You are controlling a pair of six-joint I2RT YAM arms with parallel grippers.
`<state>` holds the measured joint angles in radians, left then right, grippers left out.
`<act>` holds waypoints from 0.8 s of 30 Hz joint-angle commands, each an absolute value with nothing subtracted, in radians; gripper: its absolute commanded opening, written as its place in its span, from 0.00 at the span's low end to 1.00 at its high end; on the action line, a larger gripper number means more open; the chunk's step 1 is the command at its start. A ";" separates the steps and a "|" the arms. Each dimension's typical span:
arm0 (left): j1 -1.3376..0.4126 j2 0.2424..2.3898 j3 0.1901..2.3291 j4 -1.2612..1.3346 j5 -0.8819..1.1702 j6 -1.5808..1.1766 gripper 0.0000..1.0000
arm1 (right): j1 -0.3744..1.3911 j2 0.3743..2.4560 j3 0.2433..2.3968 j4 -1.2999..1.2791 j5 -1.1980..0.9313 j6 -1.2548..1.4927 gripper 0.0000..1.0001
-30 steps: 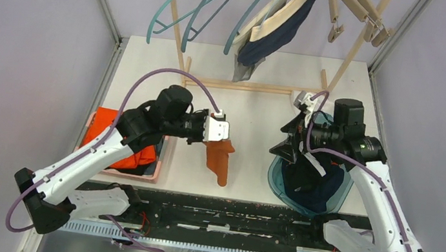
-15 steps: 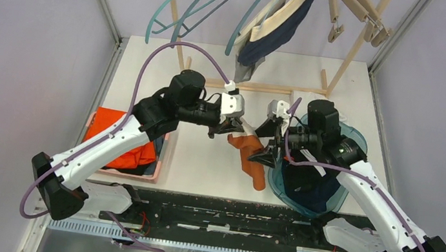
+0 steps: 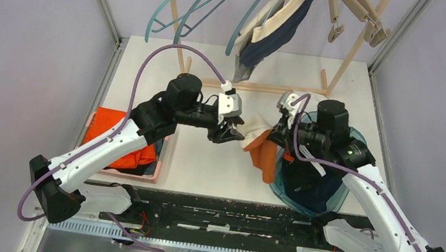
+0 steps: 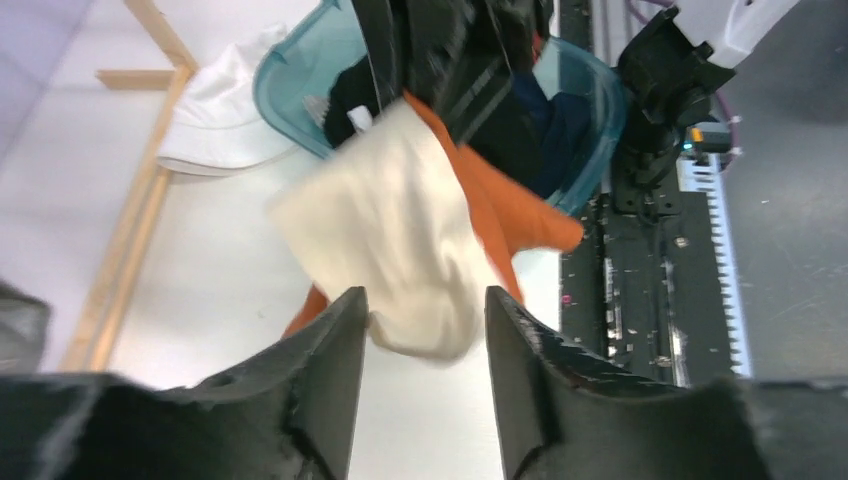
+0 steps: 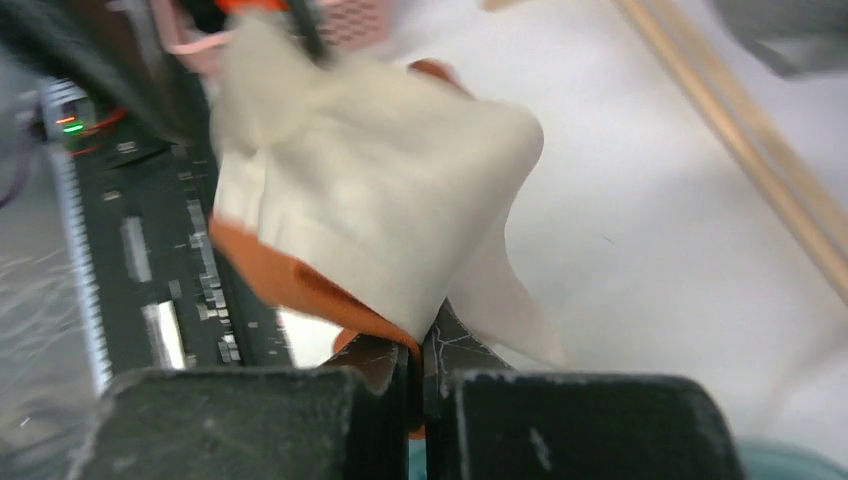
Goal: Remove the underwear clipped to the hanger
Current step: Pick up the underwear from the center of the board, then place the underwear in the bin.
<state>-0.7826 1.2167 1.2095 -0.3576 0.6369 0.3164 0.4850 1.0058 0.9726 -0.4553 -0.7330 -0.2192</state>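
Starting far to the left of the teal tub (image 3: pixel 344 181), a pink tray (image 3: pixel 161 160) holds a bright orange folded cloth (image 3: pixel 109 130), which looks like a separate store and no part of this job. Nearer the tub's left side, the left end effector (image 3: pixel 232 134) has its black fingers (image 4: pixel 320 350) spread apart. Its wrist view shows the cloth hanging loose in the gap between them, so it grips nothing. I read that as a letting-go, so that the other arm can carry the piece alone.

Just at the tub's left rim hangs the orange-and-cream underwear (image 3: pixel 262 151). It is soft, limp knit, an orange body with a broad cream panel folded over it, drooping in loose creases above the desk (image 3: pixel 202 162). The right end effector (image 3: pixel 276 135) is pinched together on its upper edge, with the orange hem trapped between the closed jaws. That grip should suit a short carry and drop into the tub.

The tub is translucent blue-green plastic with a rounded rim, and it holds dark garments (image 3: pixel 310 183) in navy and black. Behind the tub and to its left stands a pale wooden rack (image 3: pixel 258 87). A thin teal hanger (image 3: pixel 241 27) on it bears the hanging underwear (image 3: pixel 271 34), cream and navy, flat and narrow, so pieces are still left to take down.
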 commanded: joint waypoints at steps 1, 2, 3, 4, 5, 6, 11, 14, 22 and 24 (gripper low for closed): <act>-0.763 1.122 1.207 -0.311 0.543 0.366 0.62 | 0.376 0.947 1.099 -0.583 -0.468 -0.248 0.01; -0.757 1.110 1.201 -0.305 0.518 0.366 0.67 | 0.349 0.943 1.114 -0.609 -0.406 -0.241 0.01; -0.752 1.097 1.197 -0.299 0.500 0.367 0.73 | 0.319 0.940 1.128 -0.633 -0.340 -0.237 0.01; -0.746 1.086 1.192 -0.296 0.489 0.371 0.76 | 0.298 0.942 1.144 -0.658 -0.251 -0.239 0.01; -0.740 1.076 1.186 -0.294 0.486 0.373 0.80 | 0.282 0.950 1.165 -0.687 -0.181 -0.249 0.01; -0.733 1.066 1.182 -0.292 0.482 0.373 0.83 | 0.271 0.962 1.184 -0.716 -0.113 -0.266 0.01; -0.712 1.031 1.166 -0.290 0.476 0.375 0.90 | 0.260 1.033 1.224 -0.767 0.225 -0.360 0.01; -0.712 1.011 1.149 -0.293 0.477 0.390 0.91 | 0.259 1.103 1.228 -0.787 0.380 -0.420 0.01; -0.711 0.976 1.120 -0.294 0.503 0.416 0.92 | 0.207 1.342 1.179 -0.762 0.550 -0.556 0.01; -0.711 0.972 1.120 -0.298 0.505 0.419 0.92 | 0.190 1.387 1.171 -0.762 0.524 -0.576 0.01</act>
<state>-0.7147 1.0016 1.1183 -0.3344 0.4965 0.3717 0.2195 1.3354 1.1831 -0.7757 0.4538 -0.4995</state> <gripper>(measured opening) 0.918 0.039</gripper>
